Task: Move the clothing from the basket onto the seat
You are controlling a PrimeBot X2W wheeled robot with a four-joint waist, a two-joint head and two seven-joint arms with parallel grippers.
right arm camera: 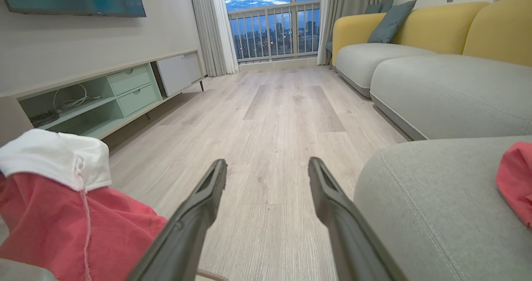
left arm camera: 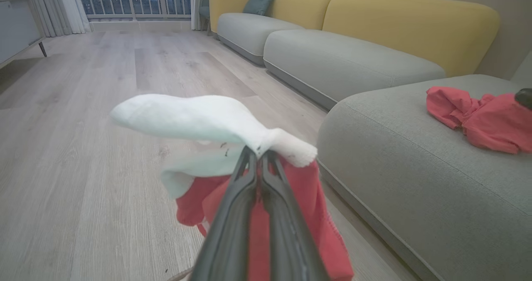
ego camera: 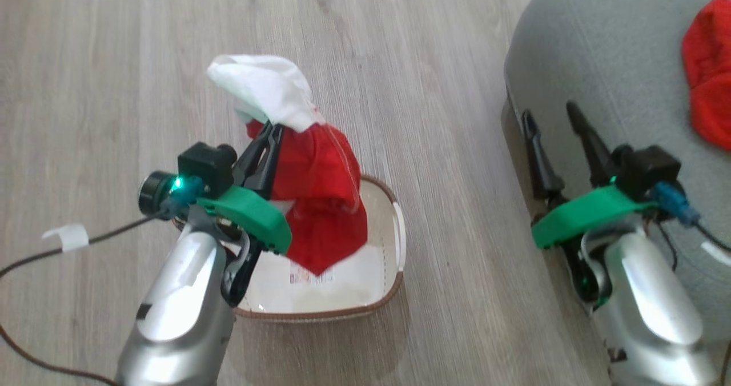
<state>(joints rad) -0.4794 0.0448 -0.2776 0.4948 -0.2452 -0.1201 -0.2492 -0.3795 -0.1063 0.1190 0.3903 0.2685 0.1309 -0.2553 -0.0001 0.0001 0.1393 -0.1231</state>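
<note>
Where clothing [ego camera: 320, 192] is pinched: left gripper [ego camera: 277, 129], clamped on it, above basket [ego camera: 394, 283].
Right gripper [ego camera: 548, 112]: spread wide, empty, at basket's 3 o'clock.

Basket [ego camera: 400, 232] left side hidden behind left arm [ego camera: 177, 294].

I see two smooth silver forearms [ego camera: 183, 294], each capped by a bright green bracket [ego camera: 251, 212] with a small black camera [ego camera: 207, 166] above it. A green light [ego camera: 178, 183] glows by the left camera. The left gripper [ego camera: 276, 129] and right gripper [ego camera: 549, 113] have long, tapered black fingers [ego camera: 588, 137]. A dark cable [ego camera: 114, 236] with a white tape tag [ego camera: 67, 236] trails off the left side; a blue plug [ego camera: 677, 203] sits on the right.
</note>
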